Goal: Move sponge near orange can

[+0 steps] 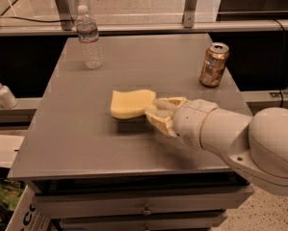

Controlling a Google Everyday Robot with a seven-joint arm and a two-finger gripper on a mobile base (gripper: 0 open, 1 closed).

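The sponge [131,104] is hanging just above the table [76,143], well left of the can [214,65], the gripper [152,108] pinching its can-side edge. Such a shallow hold is risking a slip, and the bulky arm coming in low is risking toppling the can.

The gripper [152,108] reaches in from the right over the middle of the grey table [71,134], its fingers clamped on the right edge of the sponge [130,104] (a dark shadow lies just under it). The orange can [214,65] stands upright near the table's right edge, well apart from the sponge. A water bottle [89,38] stands at the far left.
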